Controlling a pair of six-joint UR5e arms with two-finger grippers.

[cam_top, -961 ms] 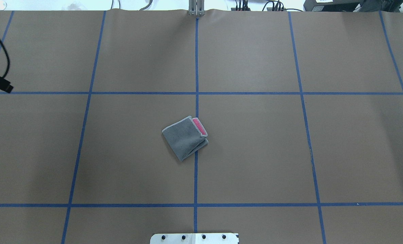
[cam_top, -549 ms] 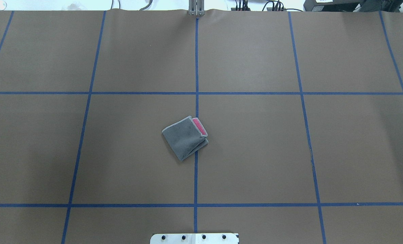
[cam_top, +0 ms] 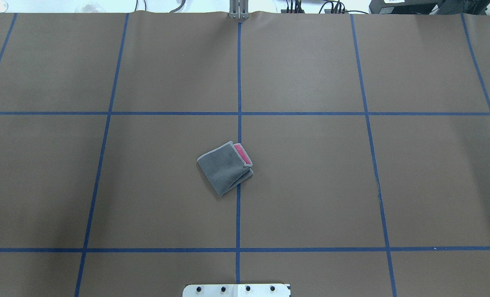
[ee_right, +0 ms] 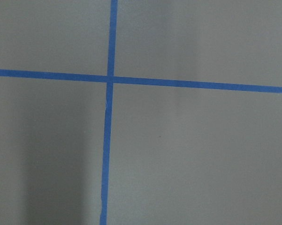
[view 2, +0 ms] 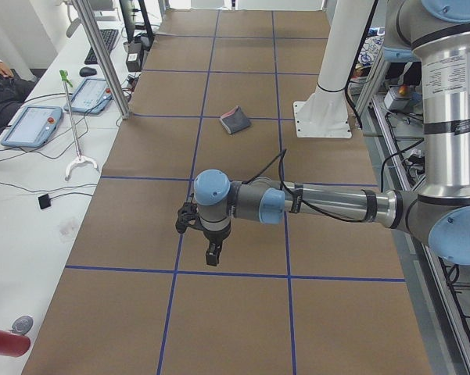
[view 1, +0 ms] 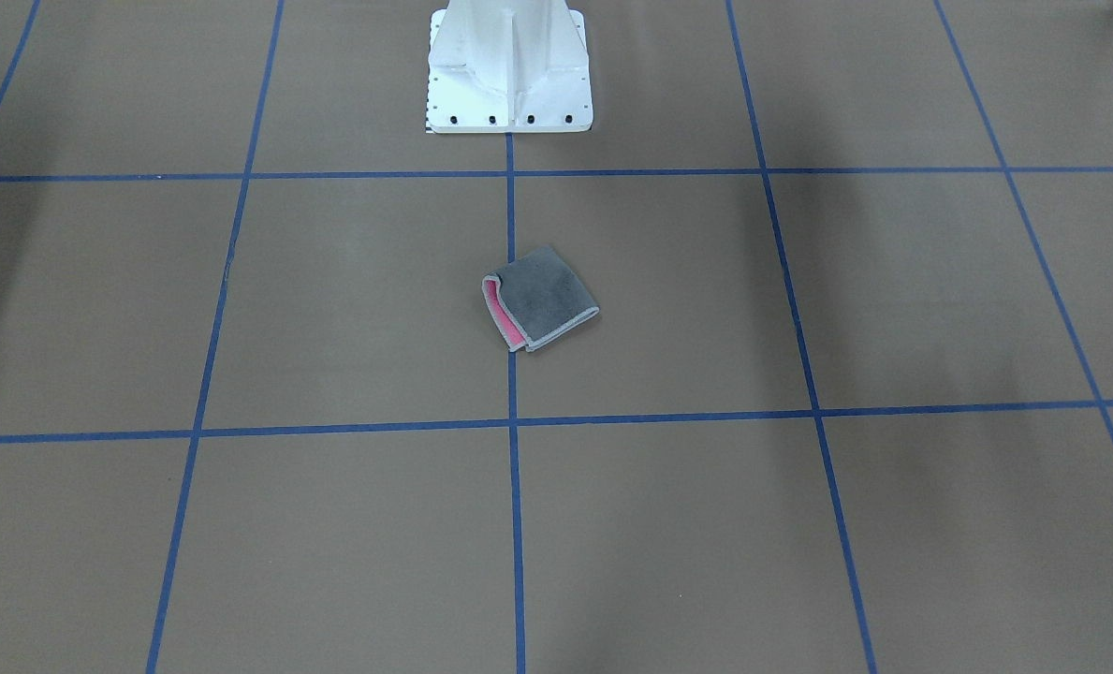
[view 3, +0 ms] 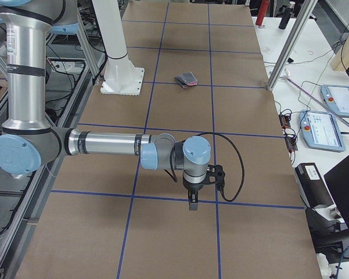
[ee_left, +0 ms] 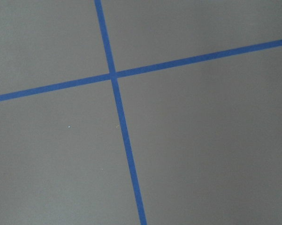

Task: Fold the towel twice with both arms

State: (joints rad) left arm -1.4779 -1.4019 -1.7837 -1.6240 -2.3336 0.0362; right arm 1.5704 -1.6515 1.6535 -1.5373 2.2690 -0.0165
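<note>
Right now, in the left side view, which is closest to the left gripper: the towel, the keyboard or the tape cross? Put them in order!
1. The tape cross: on the table right by the left gripper.
2. The towel: farther along, mid-table.
3. The keyboard: far back on the white side desk.

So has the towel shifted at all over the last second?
No. In the overhead view the towel lies at the same spot, its pink edge overlapping the centre tape line just as before.
</note>
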